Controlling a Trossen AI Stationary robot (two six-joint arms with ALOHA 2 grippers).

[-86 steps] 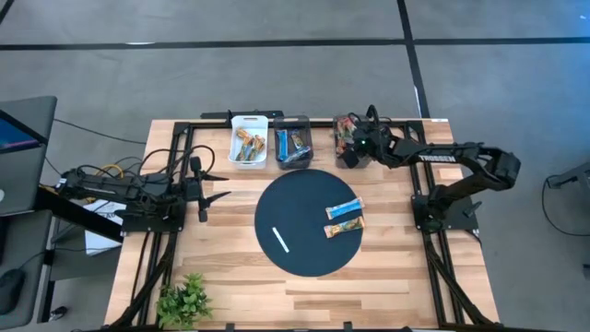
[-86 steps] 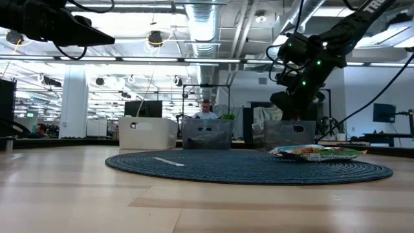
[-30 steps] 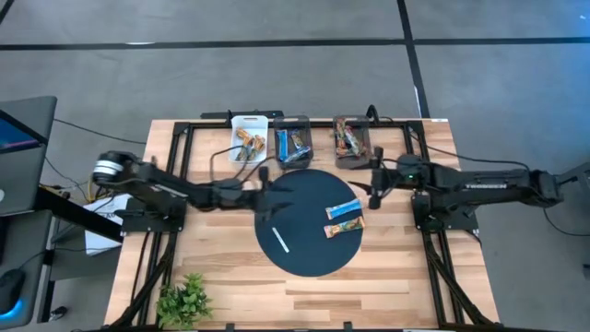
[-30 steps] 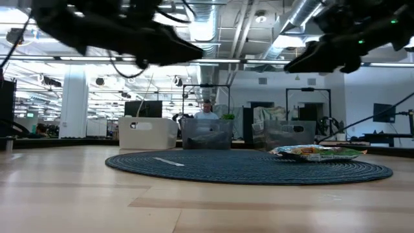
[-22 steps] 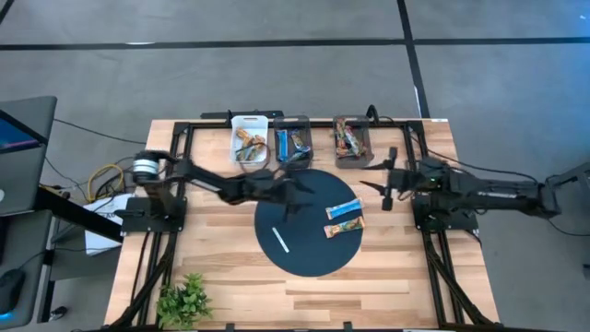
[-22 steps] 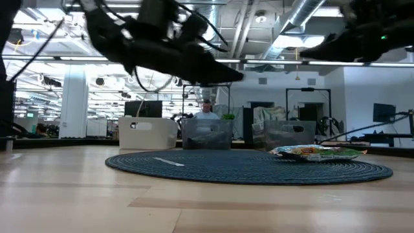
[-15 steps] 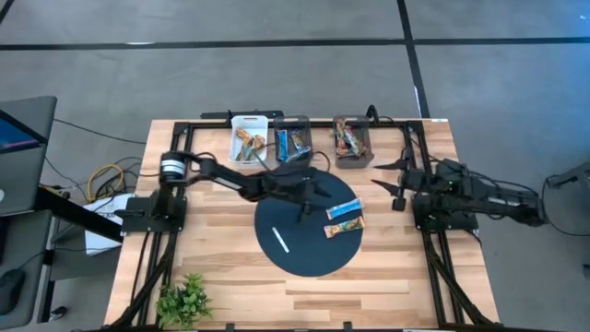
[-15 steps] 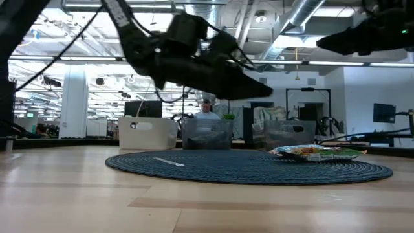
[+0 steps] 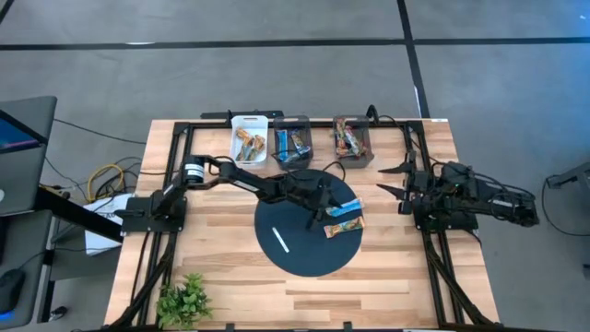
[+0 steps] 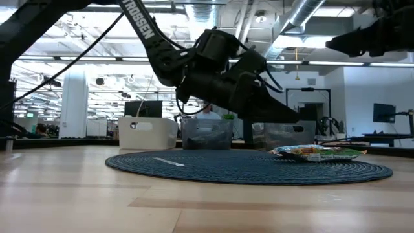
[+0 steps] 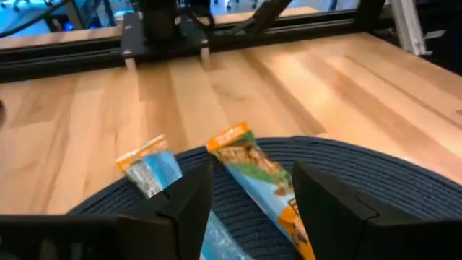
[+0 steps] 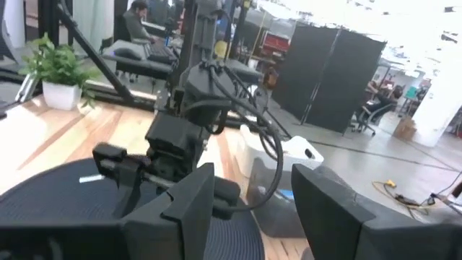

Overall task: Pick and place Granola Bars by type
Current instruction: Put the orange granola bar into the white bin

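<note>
Left wrist view: left end effector (image 11: 249,209) open, astride the orange bar (image 11: 261,175); blue bar (image 11: 153,172) just beside, both on mat (image 11: 375,180).

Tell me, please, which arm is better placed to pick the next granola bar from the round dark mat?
Left. The left gripper, fingers open, hangs over the round dark mat beside the blue-wrapped bar and orange-wrapped bar. The right gripper waits at the table's edge.

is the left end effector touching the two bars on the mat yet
Apart. In the left wrist view the open left end effector hovers above the two bars, mat showing between.
</note>
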